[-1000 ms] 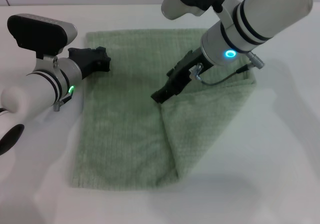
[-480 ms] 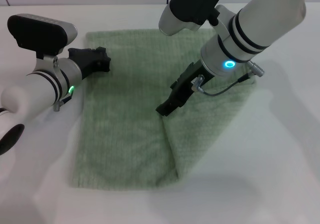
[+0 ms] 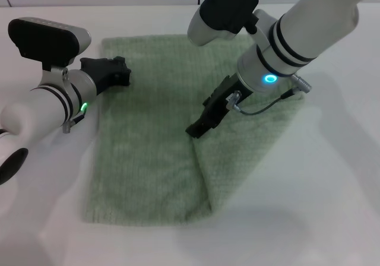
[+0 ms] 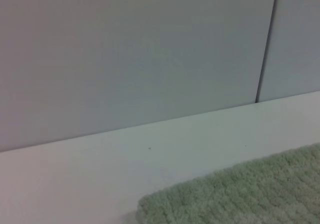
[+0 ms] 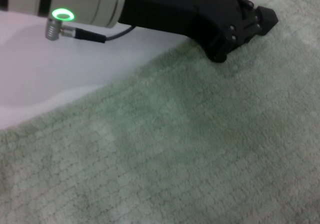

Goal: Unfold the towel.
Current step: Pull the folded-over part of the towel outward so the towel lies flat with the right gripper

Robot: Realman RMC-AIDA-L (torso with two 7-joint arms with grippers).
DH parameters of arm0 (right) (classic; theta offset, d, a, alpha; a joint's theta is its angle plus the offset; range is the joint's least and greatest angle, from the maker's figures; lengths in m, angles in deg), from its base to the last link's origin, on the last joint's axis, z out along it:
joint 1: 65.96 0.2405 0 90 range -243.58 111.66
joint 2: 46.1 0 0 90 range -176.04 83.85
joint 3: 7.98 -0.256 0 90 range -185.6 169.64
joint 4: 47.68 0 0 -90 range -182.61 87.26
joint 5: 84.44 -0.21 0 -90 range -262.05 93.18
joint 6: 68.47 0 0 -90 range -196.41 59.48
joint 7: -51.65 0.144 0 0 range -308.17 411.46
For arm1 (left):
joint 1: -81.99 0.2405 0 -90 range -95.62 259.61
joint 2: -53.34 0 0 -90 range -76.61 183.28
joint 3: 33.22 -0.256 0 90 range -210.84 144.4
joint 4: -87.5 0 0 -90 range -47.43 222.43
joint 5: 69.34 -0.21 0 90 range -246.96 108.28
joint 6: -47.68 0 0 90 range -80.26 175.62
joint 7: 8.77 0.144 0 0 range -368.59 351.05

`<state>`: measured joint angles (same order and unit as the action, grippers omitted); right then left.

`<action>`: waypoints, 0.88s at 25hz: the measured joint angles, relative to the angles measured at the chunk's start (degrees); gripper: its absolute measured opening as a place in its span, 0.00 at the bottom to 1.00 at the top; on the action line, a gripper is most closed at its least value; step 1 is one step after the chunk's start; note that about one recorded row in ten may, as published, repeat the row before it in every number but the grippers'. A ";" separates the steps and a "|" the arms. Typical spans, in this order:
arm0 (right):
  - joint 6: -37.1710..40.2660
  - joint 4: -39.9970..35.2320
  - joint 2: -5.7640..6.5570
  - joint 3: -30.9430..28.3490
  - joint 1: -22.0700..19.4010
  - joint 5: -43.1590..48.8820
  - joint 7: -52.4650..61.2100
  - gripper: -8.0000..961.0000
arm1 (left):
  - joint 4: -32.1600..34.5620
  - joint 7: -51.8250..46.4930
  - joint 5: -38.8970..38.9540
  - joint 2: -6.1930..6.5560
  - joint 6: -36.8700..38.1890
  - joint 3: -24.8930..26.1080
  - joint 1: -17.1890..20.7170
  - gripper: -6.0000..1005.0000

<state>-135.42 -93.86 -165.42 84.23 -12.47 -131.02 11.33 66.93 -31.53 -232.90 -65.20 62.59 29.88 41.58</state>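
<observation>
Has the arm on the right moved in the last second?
Yes, slightly. The right gripper has come down toward the towel, toward its folded flap's edge. The left gripper hasn't budged.

Even, bright overhead light washes the white tabletop [image 3: 332, 177] nearly to glare, with soft grey shadows under both arms. The head view is fairly sharp. The left wrist view is hazy, the towel [image 4: 240, 194] pile near the lens soft and blurred.

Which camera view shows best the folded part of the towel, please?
The head view: the whole towel lies there, its flap folded over under the right tool. The right wrist view shows only flat cloth beside the left tool. The left wrist view shows one corner.
</observation>
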 joint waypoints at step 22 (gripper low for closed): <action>0.34 1.11 -0.21 1.48 0.83 -0.28 -0.23 0.55 | -0.17 -0.04 0.00 0.06 0.08 0.00 0.16 0.00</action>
<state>-135.08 -92.76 -165.63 85.71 -11.65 -131.30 11.10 66.76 -31.57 -232.90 -65.14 62.68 29.88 41.75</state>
